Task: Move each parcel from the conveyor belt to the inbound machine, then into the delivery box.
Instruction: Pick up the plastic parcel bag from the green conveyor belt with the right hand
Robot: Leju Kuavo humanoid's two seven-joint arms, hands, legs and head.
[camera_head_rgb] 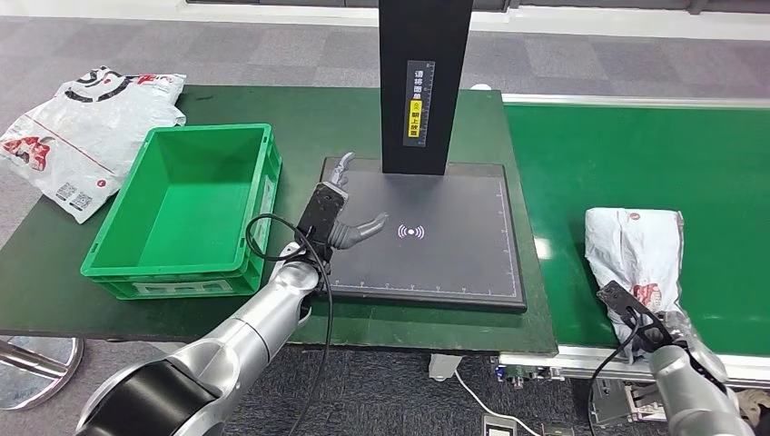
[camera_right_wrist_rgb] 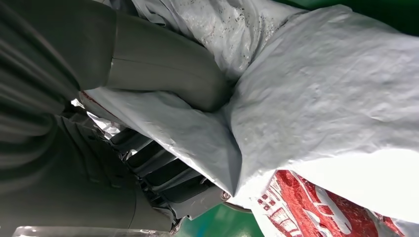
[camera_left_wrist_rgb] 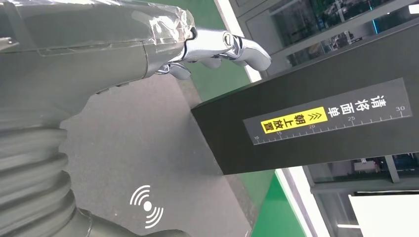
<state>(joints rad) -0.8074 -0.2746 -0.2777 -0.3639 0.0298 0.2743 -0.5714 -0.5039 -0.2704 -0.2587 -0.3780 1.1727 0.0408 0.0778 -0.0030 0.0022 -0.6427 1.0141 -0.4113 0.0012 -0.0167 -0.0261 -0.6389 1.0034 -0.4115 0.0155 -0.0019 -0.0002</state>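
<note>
A white plastic parcel [camera_head_rgb: 636,247] with red print lies on the green conveyor belt [camera_head_rgb: 636,154] at the right. My right hand [camera_head_rgb: 656,329] is at its near end; in the right wrist view the thumb [camera_right_wrist_rgb: 163,69] presses into the parcel [camera_right_wrist_rgb: 316,98] and the darker fingers [camera_right_wrist_rgb: 163,173] sit under its fold, so the hand grips it. My left hand [camera_head_rgb: 338,213] hovers open over the left part of the black inbound machine pad [camera_head_rgb: 436,245], its fingers [camera_left_wrist_rgb: 222,47] spread near the black post [camera_left_wrist_rgb: 316,123]. The green delivery box [camera_head_rgb: 191,209] stands empty left of the pad.
A white parcel lies on the table's far left corner, beyond the box. The machine's black post [camera_head_rgb: 425,82] rises from the back of the pad. A wireless symbol [camera_head_rgb: 410,232] marks the pad's centre. The table's front edge runs just below the pad.
</note>
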